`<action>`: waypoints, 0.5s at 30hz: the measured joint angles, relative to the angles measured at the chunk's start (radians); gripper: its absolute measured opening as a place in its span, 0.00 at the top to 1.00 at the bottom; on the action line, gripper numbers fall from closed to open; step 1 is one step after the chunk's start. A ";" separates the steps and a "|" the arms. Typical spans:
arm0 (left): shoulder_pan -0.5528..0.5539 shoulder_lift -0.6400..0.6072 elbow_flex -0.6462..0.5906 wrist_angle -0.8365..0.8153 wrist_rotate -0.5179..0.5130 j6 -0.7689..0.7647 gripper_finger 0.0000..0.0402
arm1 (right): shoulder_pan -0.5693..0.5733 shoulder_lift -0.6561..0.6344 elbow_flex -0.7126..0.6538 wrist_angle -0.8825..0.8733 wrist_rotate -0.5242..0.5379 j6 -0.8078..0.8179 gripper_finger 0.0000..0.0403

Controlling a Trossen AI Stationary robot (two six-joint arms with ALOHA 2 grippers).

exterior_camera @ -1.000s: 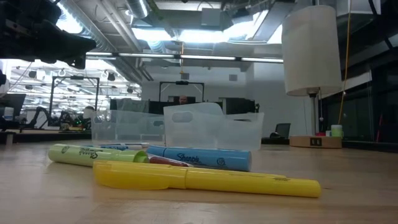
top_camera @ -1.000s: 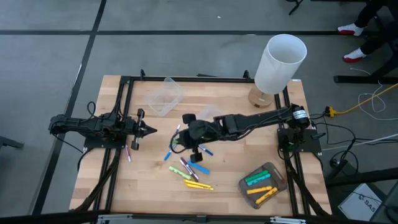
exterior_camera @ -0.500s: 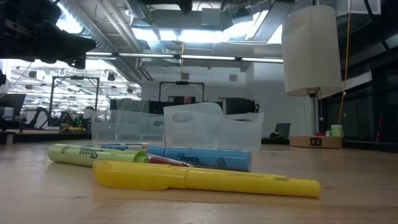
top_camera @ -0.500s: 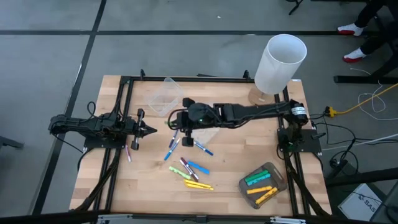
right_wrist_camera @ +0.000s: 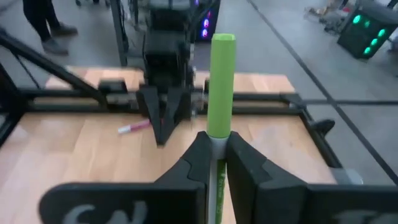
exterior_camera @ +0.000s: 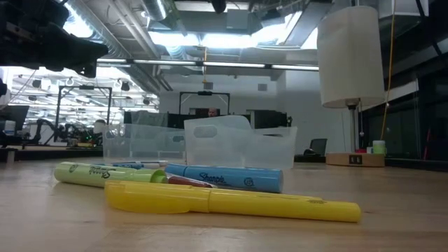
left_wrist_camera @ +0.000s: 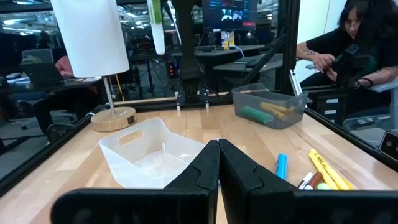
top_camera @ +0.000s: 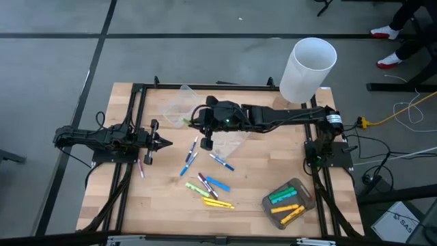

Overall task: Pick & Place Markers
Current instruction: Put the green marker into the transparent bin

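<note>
Markers on the move: the right gripper (right_wrist_camera: pixel 213 155) pinches a green marker (right_wrist_camera: pixel 219 87) near its lower end, the pen's long axis running straight out between the fingers; in the high view that gripper (top_camera: pixel 199 121) hangs over the middle of the tabletop (top_camera: pixel 164 198), toward the far edge, just beside the clear tub (top_camera: pixel 179 107) near the far-left corner; the tub, on the gripper's far-left side, looks the likely drop; the left gripper (top_camera: pixel 164 143), pressed together, waits by the left edge; loose markers (top_camera: pixel 208 188) lie scattered across the middle of the table, some close to either gripper.
</note>
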 joint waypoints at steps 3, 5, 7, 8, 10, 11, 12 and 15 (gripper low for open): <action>0.000 0.000 0.000 -0.001 0.000 0.000 0.99 | 0.000 -0.024 -0.067 0.047 -0.007 0.008 0.92; 0.000 -0.001 0.000 -0.001 -0.001 0.000 0.99 | 0.000 -0.041 -0.097 0.050 -0.007 0.015 0.92; 0.000 0.000 0.000 -0.003 0.000 0.000 0.99 | 0.000 -0.063 -0.131 0.067 -0.007 0.028 0.92; 0.000 -0.001 0.000 -0.002 -0.001 0.000 0.99 | 0.000 -0.076 -0.154 0.085 -0.007 0.030 0.92; 0.000 0.000 0.000 -0.003 -0.001 0.000 0.99 | -0.001 -0.105 -0.206 0.136 -0.007 0.033 0.92; 0.000 0.000 0.000 -0.002 -0.001 0.000 0.99 | -0.001 -0.121 -0.234 0.160 -0.007 0.038 0.92; 0.000 0.000 0.000 -0.001 -0.001 0.000 0.99 | -0.001 -0.135 -0.262 0.185 -0.008 0.048 0.92; 0.000 0.000 0.000 -0.002 -0.001 0.000 0.99 | -0.001 -0.189 -0.340 0.230 -0.007 0.078 0.92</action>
